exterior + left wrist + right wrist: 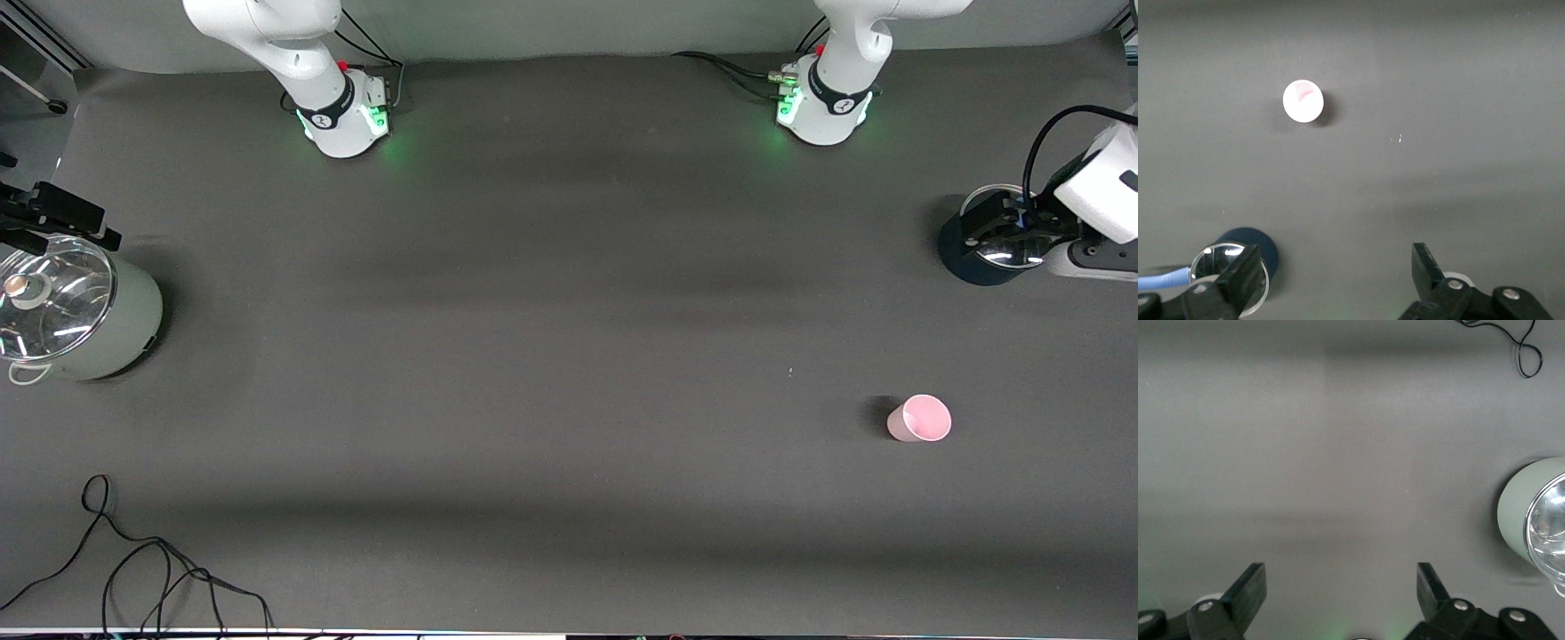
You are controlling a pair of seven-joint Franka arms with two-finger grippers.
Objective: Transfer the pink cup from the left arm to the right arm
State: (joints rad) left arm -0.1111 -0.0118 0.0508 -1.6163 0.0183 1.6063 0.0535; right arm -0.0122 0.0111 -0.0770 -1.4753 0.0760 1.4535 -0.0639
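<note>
The pink cup (920, 419) stands upright on the dark table, toward the left arm's end and nearer the front camera than both pots. In the left wrist view the pink cup (1303, 101) shows from above, well apart from the fingers. My left gripper (985, 222) (1336, 268) hangs open and empty over the dark blue pot (973, 260). My right gripper (62, 218) (1340, 585) is open and empty too, over the rim of the pale green pot (124, 320) at the right arm's end.
Both pots carry glass lids; the blue pot (1261, 248) and the green pot (1518, 513) also show in the wrist views. A black cable (133, 560) (1526, 352) lies loose near the table's front edge at the right arm's end.
</note>
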